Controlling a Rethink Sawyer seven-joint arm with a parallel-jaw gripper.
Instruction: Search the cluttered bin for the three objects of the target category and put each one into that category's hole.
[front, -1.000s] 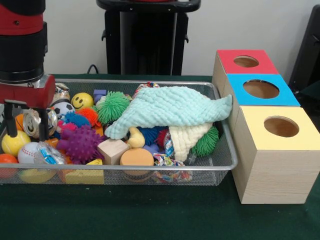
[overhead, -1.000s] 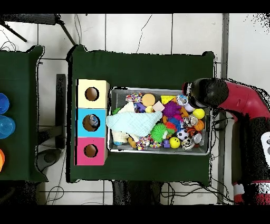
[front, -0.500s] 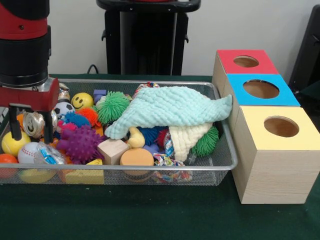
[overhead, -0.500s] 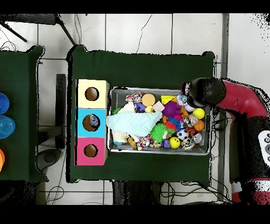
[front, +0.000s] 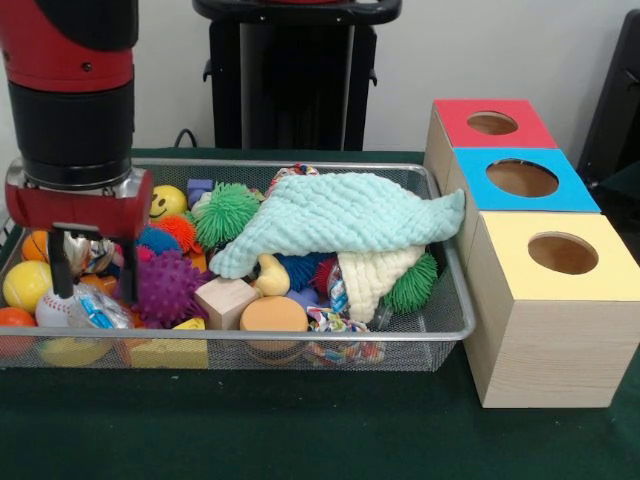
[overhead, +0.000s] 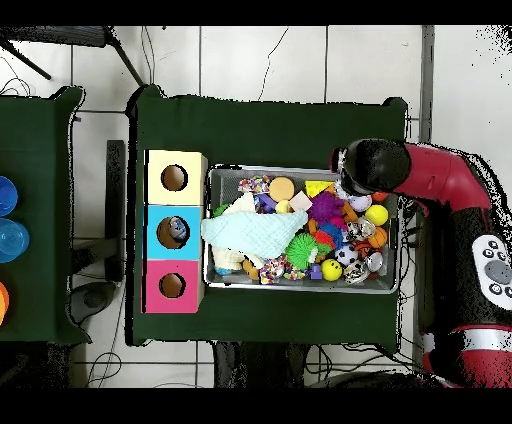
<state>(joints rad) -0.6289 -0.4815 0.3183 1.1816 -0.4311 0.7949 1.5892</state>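
Note:
My gripper (front: 90, 288) hangs over the left end of the wire bin (front: 440, 330), open above a crushed silver can (front: 84, 250) that shows between its two dark fingers (front: 56, 275). Under it lie a baseball (front: 55, 303) and a purple spiky ball (front: 165, 285). In the overhead view the arm's black wrist (overhead: 372, 168) covers the gripper at the bin's upper right corner. Other crushed cans (overhead: 361, 229) lie among the toys there. Three boxes with holes stand beside the bin: red (front: 493, 122), blue (front: 521, 177) and yellow (front: 562, 252).
A mint cloth (front: 340, 215) drapes over the middle of the bin, hiding toys beneath. Green spiky balls (front: 225, 212), a smiley ball (front: 164, 201), wooden blocks (front: 226, 300) and a yellow ball (front: 24, 285) crowd the bin. Something silvery shows inside the blue box's hole (overhead: 174, 231).
The gripper has moved to the right in the front view and toward the bin's front wall.

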